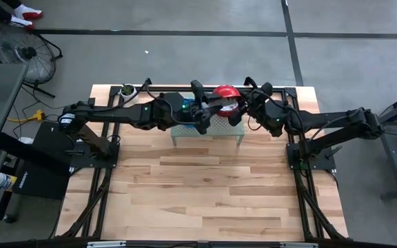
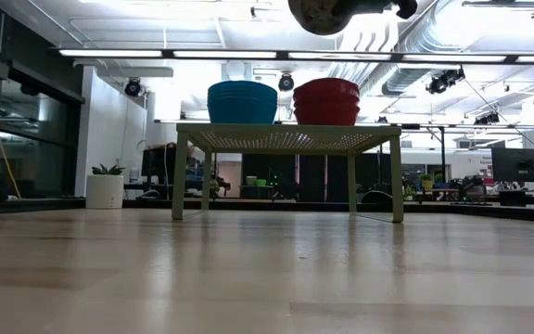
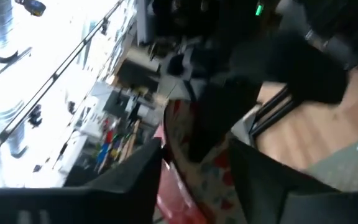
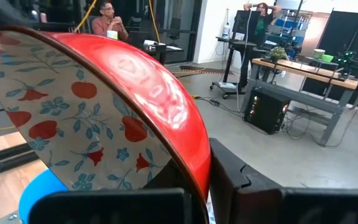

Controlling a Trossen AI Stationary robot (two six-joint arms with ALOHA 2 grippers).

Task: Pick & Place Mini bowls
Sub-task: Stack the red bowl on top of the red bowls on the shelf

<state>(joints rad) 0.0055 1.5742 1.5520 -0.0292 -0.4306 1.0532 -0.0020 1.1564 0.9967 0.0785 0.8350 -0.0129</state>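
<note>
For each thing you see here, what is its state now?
Red bowl: tilted, pinched at its rim by the right gripper, jaws shut.
Left gripper: jaws open around that bowl's rim.
Blue bowls: stacked on the rack.
Red bowls: stacked beside them.

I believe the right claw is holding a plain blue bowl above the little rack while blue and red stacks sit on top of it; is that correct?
Not quite: the bowl in the right claw is red outside and white with a red floral pattern inside, as the right wrist view shows. The rest stands: the blue stack and the red stack sit on the rack.
</note>
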